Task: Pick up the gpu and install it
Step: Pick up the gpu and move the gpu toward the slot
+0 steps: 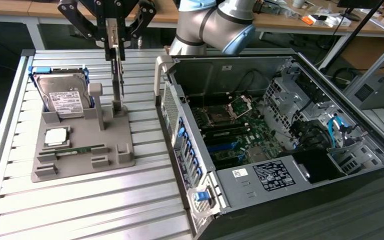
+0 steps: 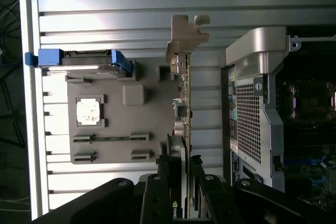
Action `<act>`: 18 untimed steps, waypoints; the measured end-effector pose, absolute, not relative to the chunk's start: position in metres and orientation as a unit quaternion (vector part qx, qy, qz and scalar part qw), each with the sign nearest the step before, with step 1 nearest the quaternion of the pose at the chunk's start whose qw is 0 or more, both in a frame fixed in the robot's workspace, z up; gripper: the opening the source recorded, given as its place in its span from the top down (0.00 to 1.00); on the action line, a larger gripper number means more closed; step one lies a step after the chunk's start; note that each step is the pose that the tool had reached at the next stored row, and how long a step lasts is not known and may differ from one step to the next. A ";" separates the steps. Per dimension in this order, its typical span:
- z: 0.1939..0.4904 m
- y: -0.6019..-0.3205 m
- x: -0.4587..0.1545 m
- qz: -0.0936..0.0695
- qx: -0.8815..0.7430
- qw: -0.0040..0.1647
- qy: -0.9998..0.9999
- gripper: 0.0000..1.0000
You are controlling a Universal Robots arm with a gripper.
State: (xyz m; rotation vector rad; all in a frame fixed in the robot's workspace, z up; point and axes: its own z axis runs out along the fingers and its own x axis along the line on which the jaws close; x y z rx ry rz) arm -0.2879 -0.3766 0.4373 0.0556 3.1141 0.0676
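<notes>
Gripper [image 1: 116, 39] shown closed on the upper part of the gpu [image 1: 118, 75], which is held upright and edge-on. Its lower end is seen at the grey fixture [image 1: 85, 160] on the slatted table [image 1: 78, 205]; contact cannot be told. A hard drive [image 1: 62, 95] is stood in the fixture towards the exterior view's left. The open computer case [image 1: 178, 120] is set on the right.

Downward claw [image 1: 114, 42], tightly clamped.
</notes>
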 end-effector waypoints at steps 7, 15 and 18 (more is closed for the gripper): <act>0.437 -0.378 -0.284 0.022 0.018 0.013 1.000 0.73; 0.437 -0.378 -0.282 0.022 0.018 0.013 1.000 0.73; 0.437 -0.378 -0.280 0.022 0.018 0.013 1.000 0.73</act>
